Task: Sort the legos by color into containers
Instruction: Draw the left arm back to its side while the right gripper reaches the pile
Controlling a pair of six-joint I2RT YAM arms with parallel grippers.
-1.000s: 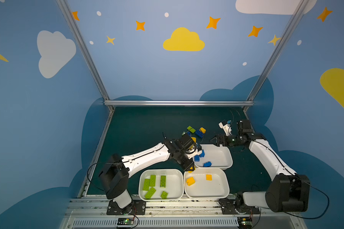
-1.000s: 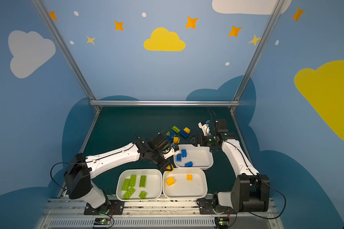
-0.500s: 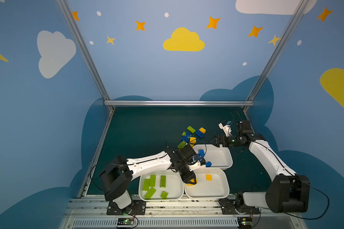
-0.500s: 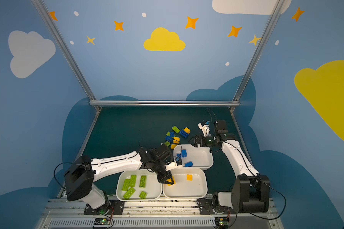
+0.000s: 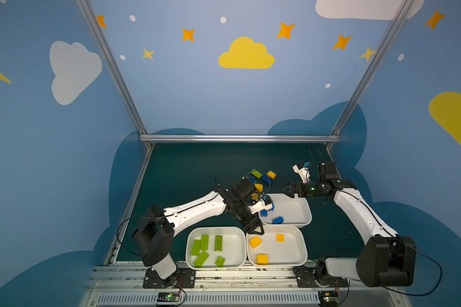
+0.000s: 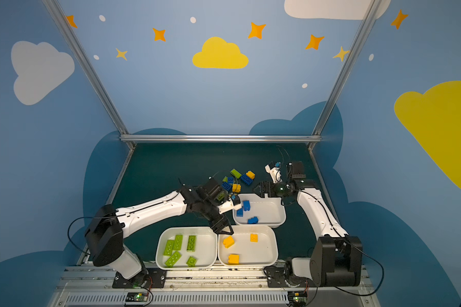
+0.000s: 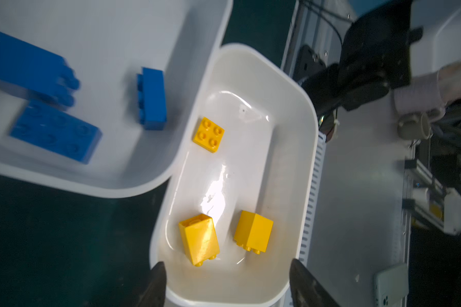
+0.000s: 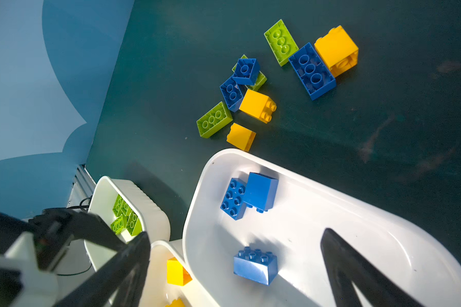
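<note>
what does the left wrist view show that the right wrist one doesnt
Only the left wrist view: all three yellow bricks in the yellow tray. Only the right wrist view: the loose pile of bricks on the mat, and the tray of green bricks. Both: the tray of blue bricks, three in it, plus a corner of the yellow tray.

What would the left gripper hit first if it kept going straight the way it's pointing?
The left gripper would likely meet the floor of the yellow-brick tray, beside the nearest yellow brick. Depth is unclear; it might clip that brick first.
</note>
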